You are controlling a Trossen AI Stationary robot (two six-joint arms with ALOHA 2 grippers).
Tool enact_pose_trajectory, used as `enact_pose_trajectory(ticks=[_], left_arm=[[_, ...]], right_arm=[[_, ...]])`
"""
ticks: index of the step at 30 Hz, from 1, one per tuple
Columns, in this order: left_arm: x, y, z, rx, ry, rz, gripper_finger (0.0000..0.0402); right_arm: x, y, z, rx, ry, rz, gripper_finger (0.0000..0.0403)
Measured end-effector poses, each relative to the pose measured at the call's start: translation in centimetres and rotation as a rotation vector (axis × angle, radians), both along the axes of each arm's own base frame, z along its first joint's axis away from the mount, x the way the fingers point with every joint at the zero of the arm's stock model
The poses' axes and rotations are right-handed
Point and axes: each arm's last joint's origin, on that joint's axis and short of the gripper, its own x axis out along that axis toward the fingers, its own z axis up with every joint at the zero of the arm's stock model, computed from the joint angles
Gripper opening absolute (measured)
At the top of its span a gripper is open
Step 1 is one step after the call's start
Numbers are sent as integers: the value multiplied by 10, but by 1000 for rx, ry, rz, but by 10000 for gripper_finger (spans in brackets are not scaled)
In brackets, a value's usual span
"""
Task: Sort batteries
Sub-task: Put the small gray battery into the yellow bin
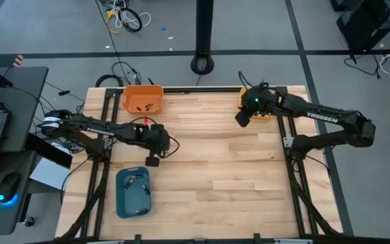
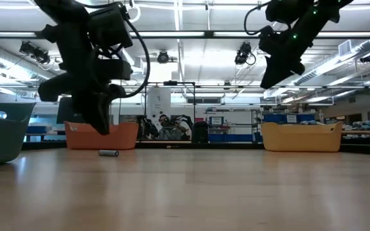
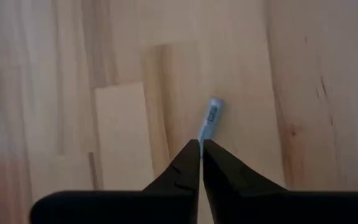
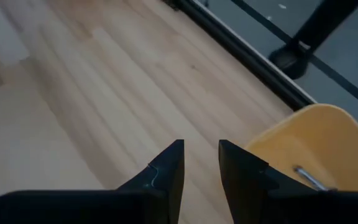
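Hovering over the bench [image 1: 235, 156] left of centre, left hand [image 1: 152, 161] points down, fingers [image 3: 188, 165] almost pressed together, nothing between them; a small silvery battery [image 3: 209, 119] lies flat on the wood just past the tips, apart from them. Low view shows that battery [image 2: 108, 153] on the bench near the left hand [image 2: 101, 125], which hangs above it. Teal tray [image 1: 122, 203] at front left holds a few batteries [image 1: 135, 181]; orange tray [image 1: 133, 93] at back left holds some dark ones [image 1: 146, 106]. Right hand [image 1: 242, 117] raised at back right, beside yellow tray [image 4: 303, 134], fingers [image 4: 169, 162] slightly parted, empty. One silvery battery [image 4: 309, 177] lies in the yellow tray.
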Motion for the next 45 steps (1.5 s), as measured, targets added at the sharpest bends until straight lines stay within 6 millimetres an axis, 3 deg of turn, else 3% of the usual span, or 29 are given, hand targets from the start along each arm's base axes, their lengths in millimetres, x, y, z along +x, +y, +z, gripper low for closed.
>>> enact_pose_trajectory(ticks=[17, 25, 45], left_arm=[[-4, 2, -14, -21, -28, -27, 152], [-7, 14, -17, -41, 3, 2, 158], [2, 15, -41, -66, 87, -33, 153]], right_arm=[[22, 16, -10, 9, 17, 102, 106], [23, 17, -9, 0, 8, 112, 106], [24, 17, -8, -7, -5, 118, 98]])
